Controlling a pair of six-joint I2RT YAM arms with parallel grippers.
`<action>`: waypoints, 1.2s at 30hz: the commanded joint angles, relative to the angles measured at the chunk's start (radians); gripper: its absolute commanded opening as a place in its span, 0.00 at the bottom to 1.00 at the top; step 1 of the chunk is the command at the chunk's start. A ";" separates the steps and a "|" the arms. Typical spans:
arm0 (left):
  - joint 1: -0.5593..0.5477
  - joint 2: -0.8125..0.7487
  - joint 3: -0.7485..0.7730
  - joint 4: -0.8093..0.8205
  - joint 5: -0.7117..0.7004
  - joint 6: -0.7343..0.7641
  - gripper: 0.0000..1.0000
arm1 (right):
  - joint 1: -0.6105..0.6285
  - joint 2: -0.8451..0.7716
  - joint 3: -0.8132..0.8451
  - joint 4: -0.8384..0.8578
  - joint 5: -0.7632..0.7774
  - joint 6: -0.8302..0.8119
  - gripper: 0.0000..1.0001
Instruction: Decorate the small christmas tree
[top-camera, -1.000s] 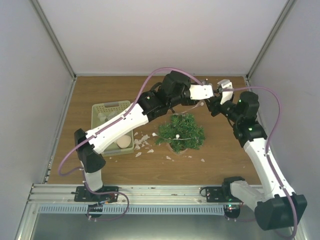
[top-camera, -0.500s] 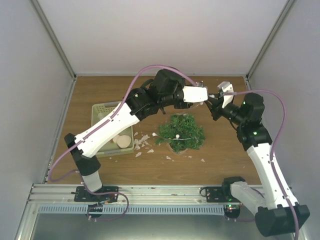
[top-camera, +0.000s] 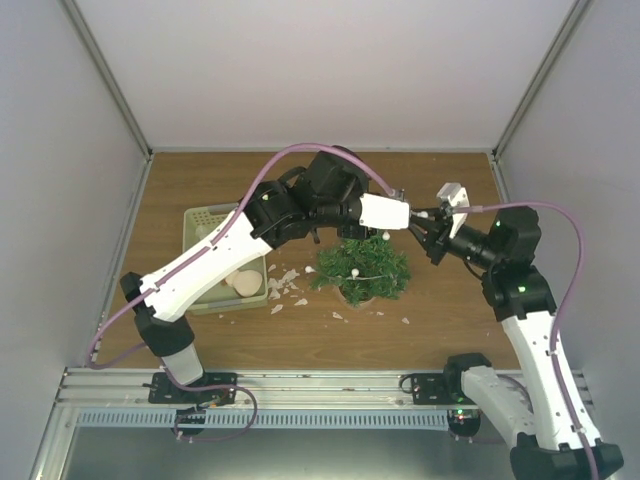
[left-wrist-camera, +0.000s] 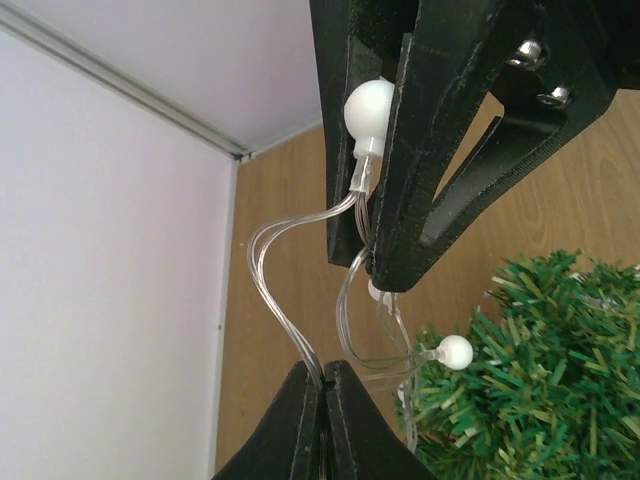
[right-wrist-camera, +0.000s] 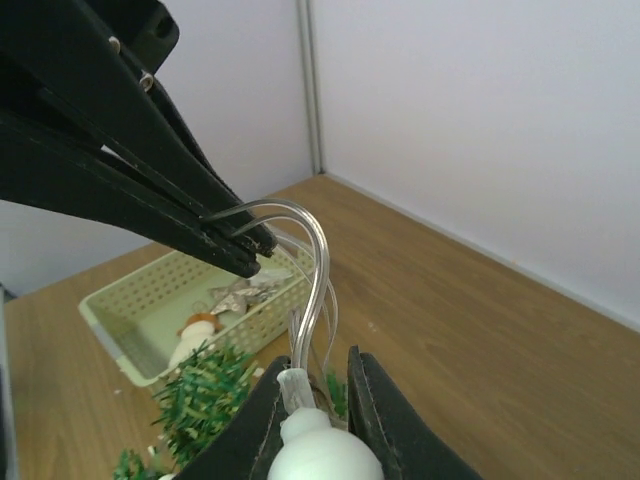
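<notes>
The small christmas tree (top-camera: 362, 268) stands mid-table; its green branches also show in the left wrist view (left-wrist-camera: 545, 385) and the right wrist view (right-wrist-camera: 200, 395). A string of lights, clear wire (left-wrist-camera: 280, 290) with white round bulbs, runs between both grippers just above the tree's far right side. My left gripper (top-camera: 413, 221) (left-wrist-camera: 325, 372) is shut on the wire. My right gripper (top-camera: 429, 224) (right-wrist-camera: 318, 362) is shut on one white bulb (right-wrist-camera: 318, 452) (left-wrist-camera: 368, 108). More bulbs (left-wrist-camera: 455, 350) hang down onto the branches.
A pale green tray (top-camera: 215, 215) (right-wrist-camera: 110, 320) of ornaments, among them a silver star (right-wrist-camera: 235, 295), sits left of the tree. White scraps (top-camera: 285, 285) lie on the wood between tray and tree. Enclosure walls stand at the back and both sides.
The right gripper has closed on the bulb. Both grippers have come nearer from the back of the table, carrying the light string over the tree.
</notes>
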 joint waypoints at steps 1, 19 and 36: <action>-0.016 -0.031 0.036 -0.043 -0.011 0.026 0.06 | 0.004 -0.017 -0.031 -0.042 -0.086 0.010 0.06; -0.015 -0.062 -0.097 0.090 -0.027 -0.032 0.26 | 0.004 0.037 -0.003 0.088 -0.123 0.038 0.01; 0.035 -0.186 -0.257 0.335 -0.090 -0.058 0.65 | 0.002 0.105 0.062 0.130 -0.060 0.037 0.00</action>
